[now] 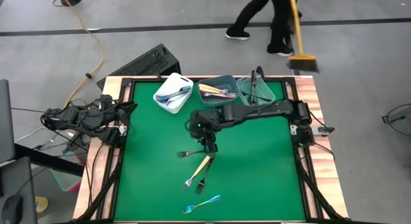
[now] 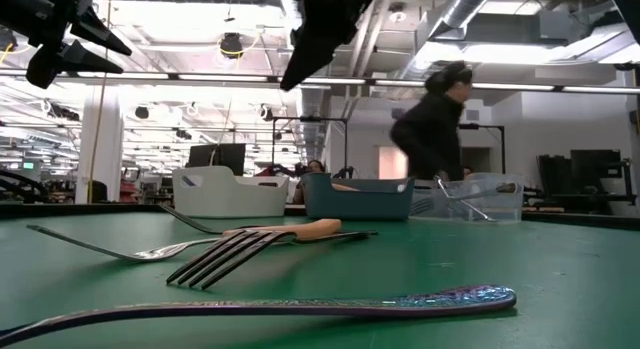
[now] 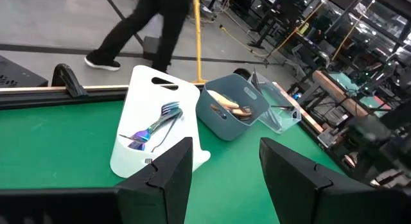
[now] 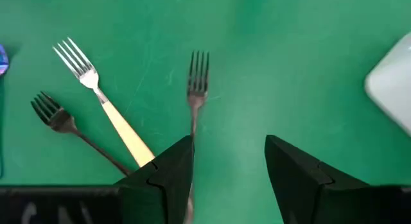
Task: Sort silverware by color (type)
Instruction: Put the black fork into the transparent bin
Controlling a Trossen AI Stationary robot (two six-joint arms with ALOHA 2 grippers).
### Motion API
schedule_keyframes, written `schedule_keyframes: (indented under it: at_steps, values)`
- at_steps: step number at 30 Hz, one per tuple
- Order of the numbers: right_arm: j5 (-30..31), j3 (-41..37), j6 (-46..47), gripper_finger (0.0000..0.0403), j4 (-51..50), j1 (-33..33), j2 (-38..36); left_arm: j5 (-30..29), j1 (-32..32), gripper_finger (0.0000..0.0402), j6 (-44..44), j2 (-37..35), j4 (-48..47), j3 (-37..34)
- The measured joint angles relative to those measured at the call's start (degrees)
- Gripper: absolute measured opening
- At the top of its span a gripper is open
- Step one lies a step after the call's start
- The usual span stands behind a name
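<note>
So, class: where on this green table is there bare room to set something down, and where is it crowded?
Bare: the green mat right of the loose forks, and the left side below the white bin. Crowded: the far edge with three bins, and the centre, where the right gripper hovers open over the forks.

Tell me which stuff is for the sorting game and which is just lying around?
For the job: black forks, yellow-handled fork, blue fork, white bin, grey-blue bin, clear bin, open right gripper.

Just there: yellow cable, broom, person.
</note>
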Motion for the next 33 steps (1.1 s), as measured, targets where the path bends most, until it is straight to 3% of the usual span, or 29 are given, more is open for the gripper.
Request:
schedule_keyframes:
  at_steps: [6,20,33]
  values:
    - [0.1,-8.4,2.3,0.0203,10.9,2.3,0.1,-0.2,0.0,0.0164,0.0,0.0,0.0,0.0]
    - [0.1,-19.3,7.0,0.0203,30.1,2.9,0.0,-0.3,0.0,0.0164,-1.1,0.0,-2.6,0.0]
    - [0.1,-27.3,6.0,0.0203,40.2,2.8,0.0,-0.3,0.0,0.0164,-2.0,0.0,-3.9,0.0]
